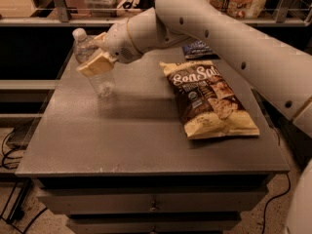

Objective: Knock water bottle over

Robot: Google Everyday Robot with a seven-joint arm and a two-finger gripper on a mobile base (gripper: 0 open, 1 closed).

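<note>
Water bottle (103,83) is being observed well left of the chip bag (209,99), base resting on the table (122,145). Its long axis is leaning, white cap pointing up and left, away from the bag. Whether liquid is being held inside cannot be told. Claw (95,52) is being held at the bottle's upper body; clenched or released cannot be told. Bag is lying flat, print up.

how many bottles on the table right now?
1. The water bottle leans at the far-left corner of the table, with the claw at its middle. The arm could hide something behind it.
</note>
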